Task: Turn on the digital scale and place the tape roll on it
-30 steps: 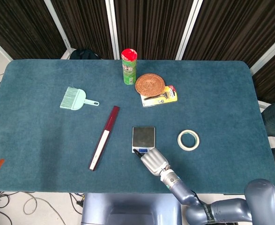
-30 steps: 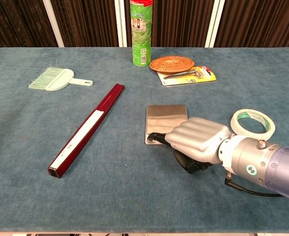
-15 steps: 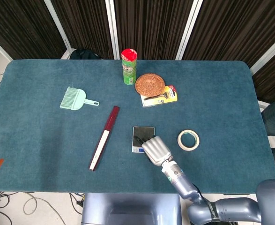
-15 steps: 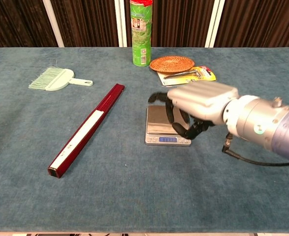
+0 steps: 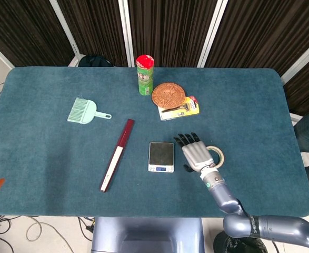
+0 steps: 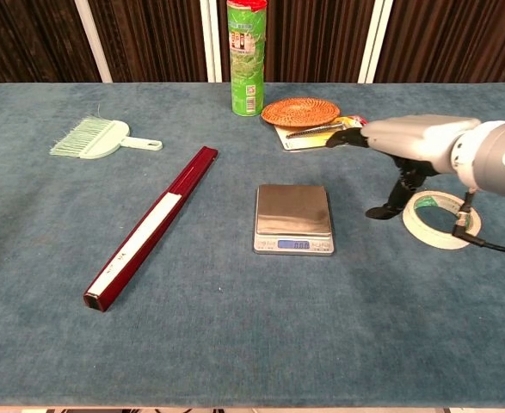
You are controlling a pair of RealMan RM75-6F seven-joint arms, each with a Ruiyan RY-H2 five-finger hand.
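Observation:
The digital scale [image 5: 161, 156] [image 6: 292, 218] lies at the table's middle with a bare steel platform and a lit blue display [image 6: 292, 245] on its near edge. The white tape roll [image 5: 216, 156] [image 6: 442, 220] lies flat to the scale's right. My right hand [image 5: 197, 152] [image 6: 404, 143] hovers between scale and roll, palm down with fingers spread, holding nothing; in the head view it covers the roll's left edge. Its thumb [image 6: 388, 205] points down just left of the roll. Of my left hand only the orange tip is visible, at the head view's left edge.
A dark red flat box [image 5: 118, 154] lies left of the scale. At the back stand a green can [image 5: 145, 75], a woven coaster [image 5: 168, 95] and a carded razor pack [image 5: 181, 108]. A mint brush [image 5: 86, 111] lies far left.
My right hand left the scale's front edge, rose and swung right toward the tape roll, its fingers spreading. The scale's display, covered before, now shows lit.

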